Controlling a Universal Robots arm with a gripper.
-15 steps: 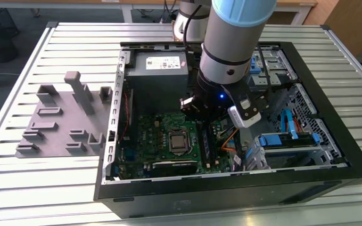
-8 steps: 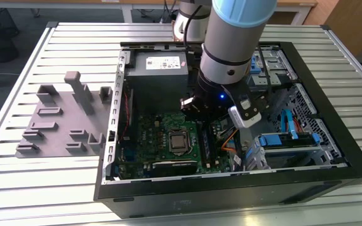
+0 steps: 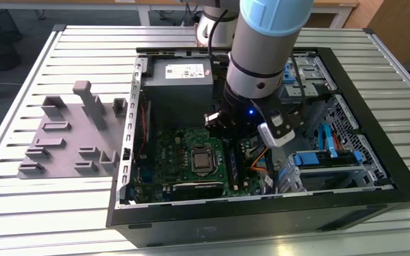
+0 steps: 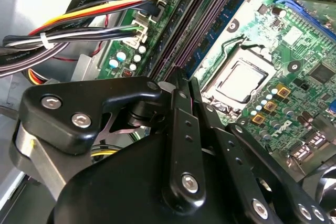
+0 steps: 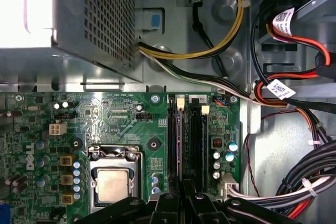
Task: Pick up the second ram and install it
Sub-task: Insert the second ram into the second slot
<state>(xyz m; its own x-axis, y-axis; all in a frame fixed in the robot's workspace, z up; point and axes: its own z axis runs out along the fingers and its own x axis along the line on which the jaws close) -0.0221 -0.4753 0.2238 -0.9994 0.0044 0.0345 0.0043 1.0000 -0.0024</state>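
The second ram [image 4: 215, 27] is a blue stick with black chips. It stands in a long slot of the green motherboard [image 5: 121, 114], beside the processor socket [image 4: 239, 80]. From above, in the first wrist view, the ram [image 5: 178, 140] is a thin edge inside the slot. My gripper [image 4: 181, 77] is shut, its two black fingers pressed together, and its tips sit at the near end of that slot line [image 5: 184, 195]. I cannot tell whether the tips touch the stick. In the exterior view the arm [image 3: 251, 85] reaches down into the open computer case, over the slots [image 3: 232, 160].
The grey power-supply box [image 3: 180, 80] stands just left of the arm in the exterior view. Cable bundles [image 5: 294, 182] run beside the slots, and a drive cage with blue tabs [image 3: 326, 160] sits at the exterior view's right. A grey parts holder [image 3: 70, 133] lies outside the case on the slatted table.
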